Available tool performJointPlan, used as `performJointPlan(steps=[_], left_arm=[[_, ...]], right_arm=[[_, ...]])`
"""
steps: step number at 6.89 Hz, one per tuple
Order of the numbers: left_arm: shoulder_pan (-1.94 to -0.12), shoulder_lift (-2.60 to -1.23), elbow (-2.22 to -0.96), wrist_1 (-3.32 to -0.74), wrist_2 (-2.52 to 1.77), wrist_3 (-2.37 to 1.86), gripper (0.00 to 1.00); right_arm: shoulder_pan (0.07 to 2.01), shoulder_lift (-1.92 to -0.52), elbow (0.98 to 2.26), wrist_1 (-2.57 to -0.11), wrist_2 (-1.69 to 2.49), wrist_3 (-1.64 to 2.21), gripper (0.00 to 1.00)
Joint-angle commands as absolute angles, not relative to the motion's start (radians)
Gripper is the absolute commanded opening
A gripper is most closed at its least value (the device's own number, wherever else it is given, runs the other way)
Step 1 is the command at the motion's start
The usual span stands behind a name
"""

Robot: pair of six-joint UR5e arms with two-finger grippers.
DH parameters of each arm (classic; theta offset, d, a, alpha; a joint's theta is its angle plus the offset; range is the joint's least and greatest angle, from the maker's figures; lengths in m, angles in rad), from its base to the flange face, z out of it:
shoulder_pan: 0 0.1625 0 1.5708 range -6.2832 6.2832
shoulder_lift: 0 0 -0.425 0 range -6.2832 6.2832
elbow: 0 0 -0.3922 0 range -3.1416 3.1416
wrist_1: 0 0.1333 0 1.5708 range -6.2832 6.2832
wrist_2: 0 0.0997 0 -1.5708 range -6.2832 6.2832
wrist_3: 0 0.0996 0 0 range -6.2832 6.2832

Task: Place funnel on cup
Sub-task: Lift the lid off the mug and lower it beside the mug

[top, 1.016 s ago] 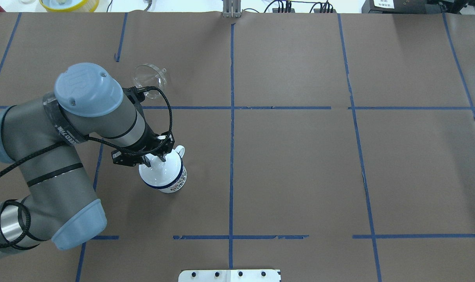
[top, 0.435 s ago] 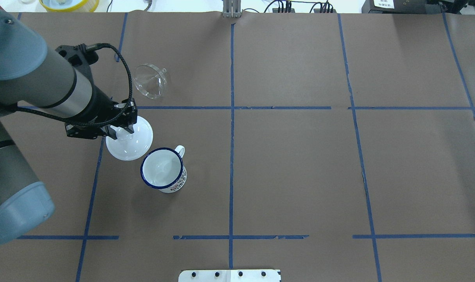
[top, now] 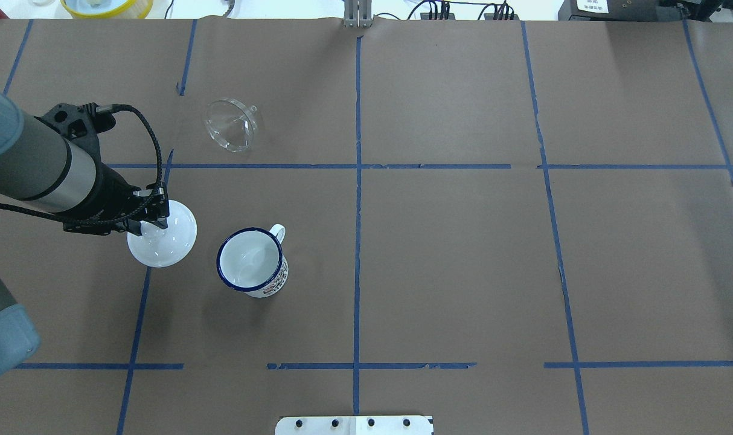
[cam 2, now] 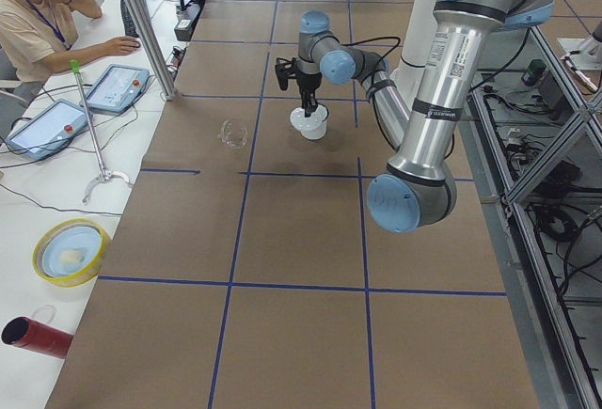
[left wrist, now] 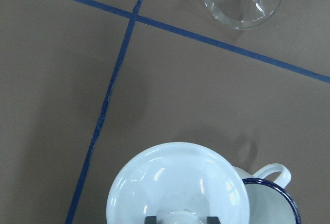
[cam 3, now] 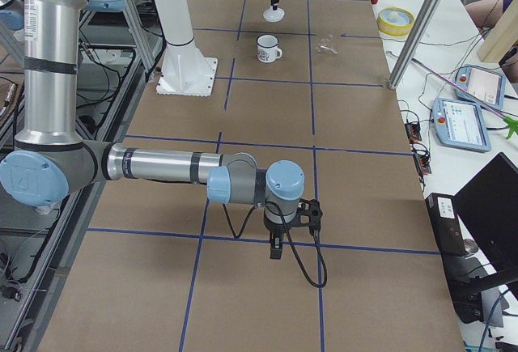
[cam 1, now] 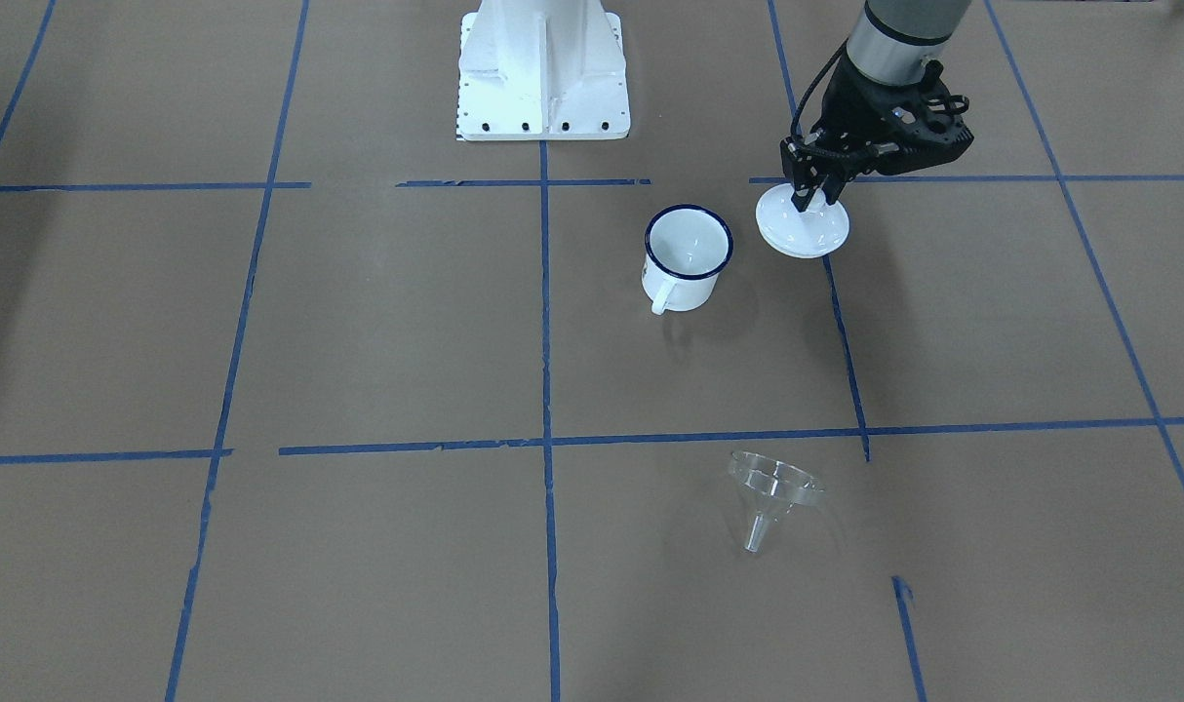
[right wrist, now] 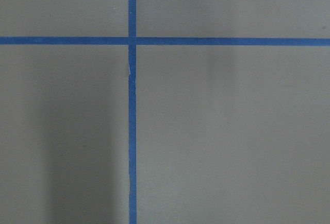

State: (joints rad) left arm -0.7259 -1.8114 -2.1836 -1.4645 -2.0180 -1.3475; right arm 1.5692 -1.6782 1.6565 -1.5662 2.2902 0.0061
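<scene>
Firstly, the left gripper (top: 151,225) clamps 1 white lid (top: 164,246) by its knob; 1 clear funnel (top: 229,124) lies farther off, alone; 1 cup (top: 250,260) stands uncovered just right of the lid. The right gripper (cam 3: 276,248) is empty; whether it is open or closed, I cannot tell.

Arms: 2 in view, right one near, left one far.
Right tool (cam 3: 276,252): points down, just above the table (cam 3: 364,206) near a blue tape line (cam 3: 243,237); whether grip is open or closed indiscernible.
Left tool (cam 3: 275,1): directly over white lid (cam 3: 274,15).
Cup (cam 3: 268,48): upright, near the lid, apart.
Funnel (cam 3: 327,44): well away from cup, not touching.
</scene>
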Motion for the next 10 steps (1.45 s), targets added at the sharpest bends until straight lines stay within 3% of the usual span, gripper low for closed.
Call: performJointPlan(steps=[1,4,7,8,10], left_arm=[[-0.674,-1.772,-2.087,-1.586,-2.023,-1.396,0.0],[-0.631,-1.767,-1.921,-1.748,-2.026,-1.44,0.0],[-0.612,-1.75,-1.898,-1.782,-2.028,-1.447,0.0],[-0.612,-1.749,-1.899,-1.786,-2.028,-1.445,0.98],[-0.627,-1.752,-1.93,-1.778,-2.029,-1.448,1.0]], right_arm=[[1.569,-1.678,1.655,-1.566,2.29,0.006,1.0],[1.569,-1.678,1.657,-1.566,2.29,0.006,1.0],[1.569,-1.678,1.657,-1.566,2.29,0.006,1.0],[1.569,-1.678,1.657,-1.566,2.29,0.006,1.0],[1.569,-1.678,1.657,-1.566,2.29,0.006,1.0]])
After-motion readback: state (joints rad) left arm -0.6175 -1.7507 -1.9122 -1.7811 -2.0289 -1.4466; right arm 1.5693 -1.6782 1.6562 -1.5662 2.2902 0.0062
